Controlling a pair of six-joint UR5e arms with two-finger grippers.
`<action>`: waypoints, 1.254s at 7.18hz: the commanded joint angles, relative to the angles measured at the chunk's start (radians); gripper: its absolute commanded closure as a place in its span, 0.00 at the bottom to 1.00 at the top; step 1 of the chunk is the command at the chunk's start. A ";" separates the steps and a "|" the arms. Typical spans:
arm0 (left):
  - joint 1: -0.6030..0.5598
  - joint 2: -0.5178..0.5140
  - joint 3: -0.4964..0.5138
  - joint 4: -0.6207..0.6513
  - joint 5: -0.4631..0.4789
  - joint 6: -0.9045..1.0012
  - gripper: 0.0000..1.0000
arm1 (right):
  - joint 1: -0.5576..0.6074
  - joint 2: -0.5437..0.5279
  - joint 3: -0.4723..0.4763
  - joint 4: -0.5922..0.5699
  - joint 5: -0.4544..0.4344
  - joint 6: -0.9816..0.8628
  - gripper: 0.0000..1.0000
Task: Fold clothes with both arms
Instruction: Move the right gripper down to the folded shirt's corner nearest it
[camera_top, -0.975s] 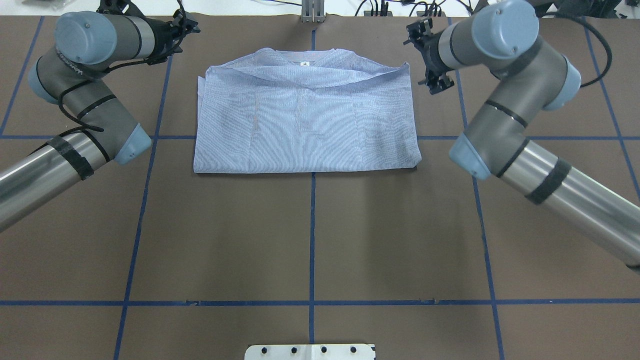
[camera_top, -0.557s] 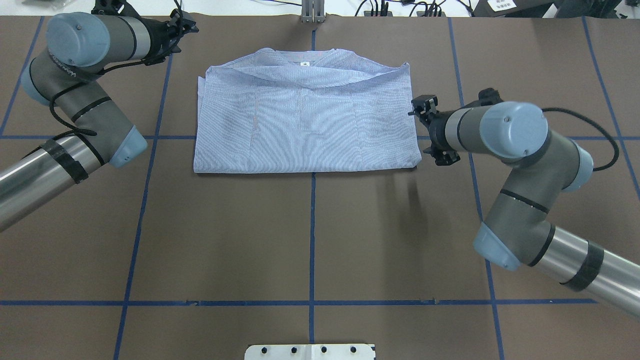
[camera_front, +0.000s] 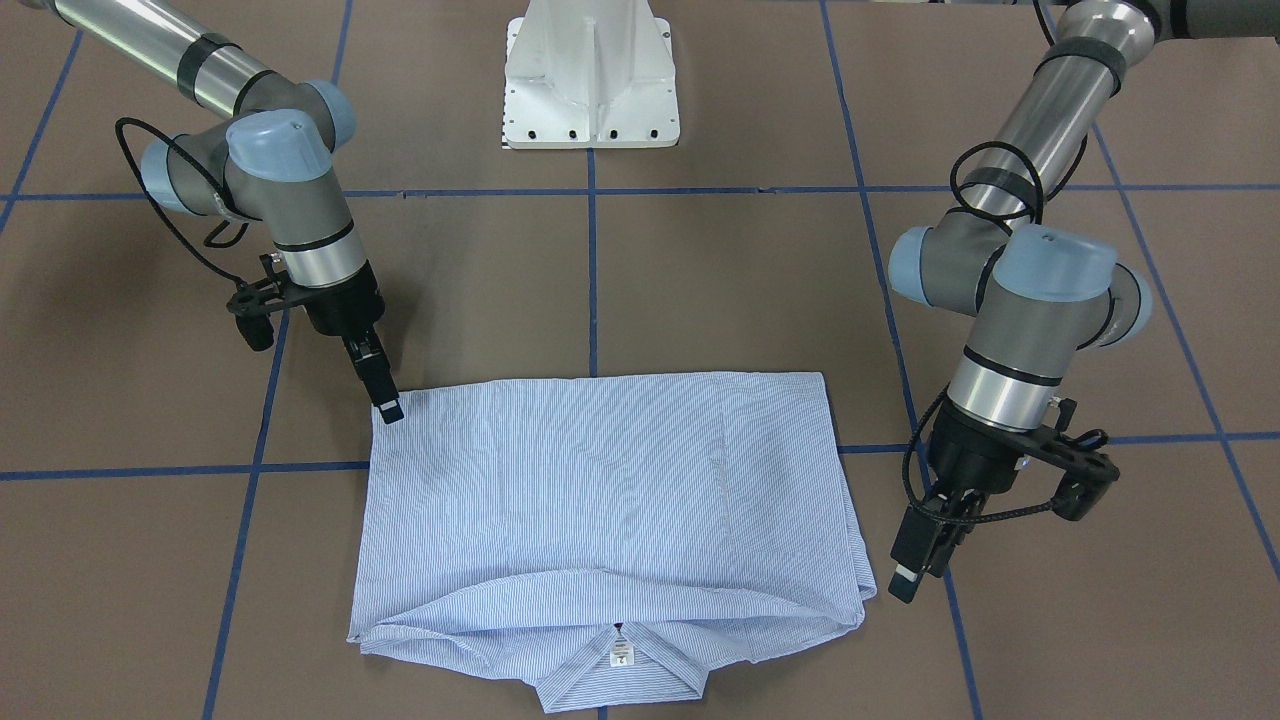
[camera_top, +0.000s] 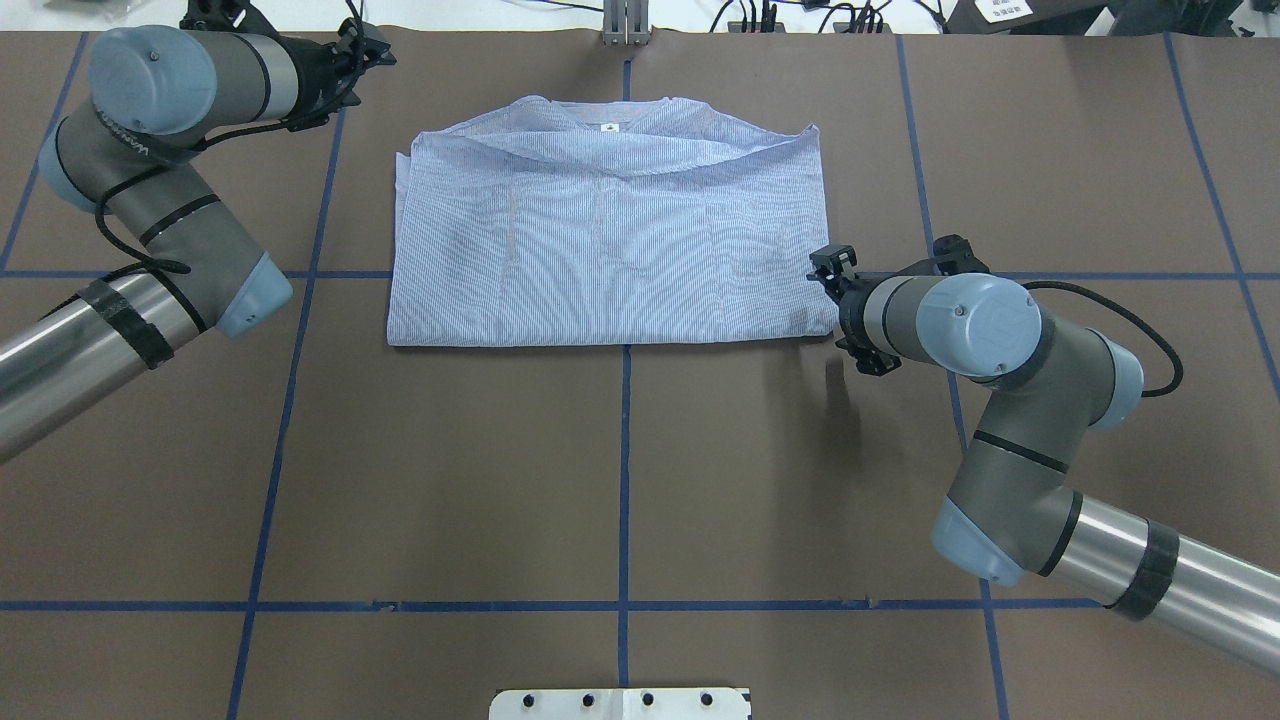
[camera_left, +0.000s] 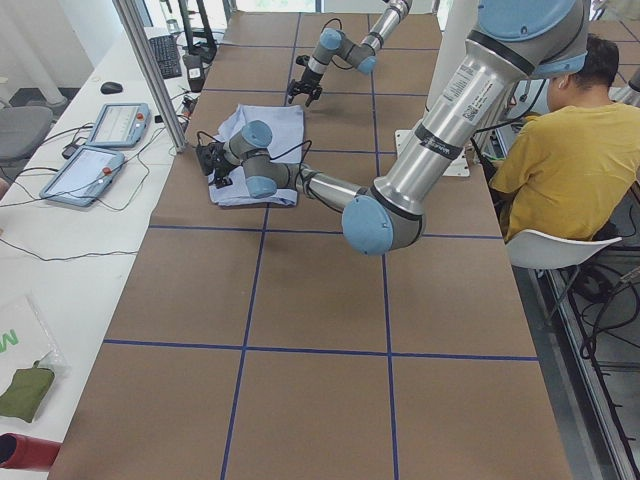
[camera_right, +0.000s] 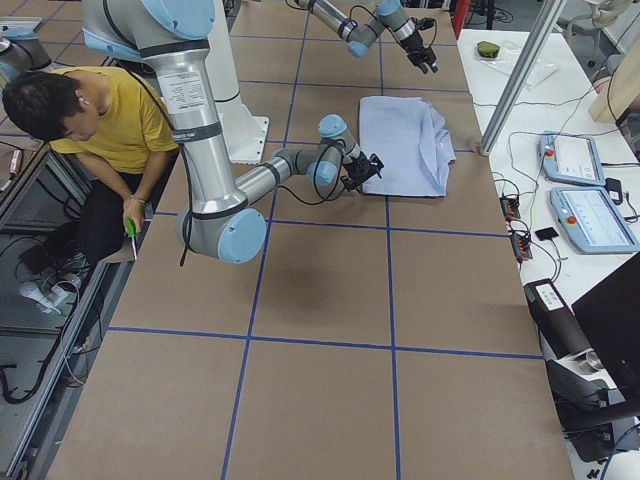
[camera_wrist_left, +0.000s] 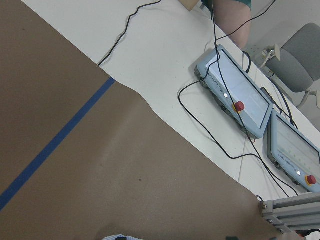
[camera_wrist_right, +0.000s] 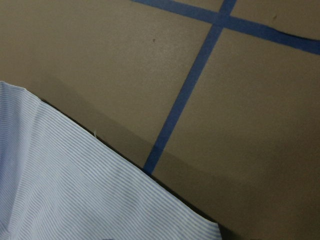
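Right gripper (camera_front: 388, 405): slim black fingers pointing down, tip at the near right corner of the shirt (camera_top: 610, 240). Whether it touches the cloth cannot be told; the fingers are spread wide. Left gripper (camera_front: 905, 575): tilted, off the cloth, just beside the shirt's far left corner. Its fingers are partly open.

Shirt: one, light blue and white fine stripe, folded to a broad rectangle. It lies flat on the table (camera_top: 450, 480), astride the centre line, in the half far from the robot. Collar (camera_front: 580, 690) at the far end, pointing away from the robot, with the white neck label (camera_front: 621, 655) showing. Straight folded edge on the near side. A slack fold of cloth runs left to right across the far end, just inside the collar.

Right arm (camera_top: 1020, 420): silver-grey tube with light blue caps, coming in from the near right, wrist beside the shirt's right edge. Left arm (camera_top: 170, 210): same make, bent at the far left of the table.

Table: brown cover, marked into squares by blue tape (camera_top: 624, 470). White base (camera_front: 590, 75) at the near edge, centre.

Surroundings: white bench (camera_wrist_left: 165, 65) beyond the far edge, carrying two flat screens (camera_wrist_left: 235, 97), each with a red button. Grey chair (camera_wrist_left: 297, 52) past the bench. Person (camera_right: 100, 115) in a yellow top, seated on the robot's side of the table.
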 joint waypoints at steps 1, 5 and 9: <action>0.000 0.007 0.000 -0.007 0.001 0.001 0.28 | 0.001 0.015 -0.037 0.001 -0.001 -0.002 0.06; 0.000 0.010 0.000 -0.011 0.001 0.000 0.28 | 0.003 0.026 -0.042 0.001 0.002 -0.002 1.00; 0.006 0.026 -0.065 0.002 -0.002 -0.002 0.28 | -0.011 -0.104 0.300 -0.180 0.058 0.002 1.00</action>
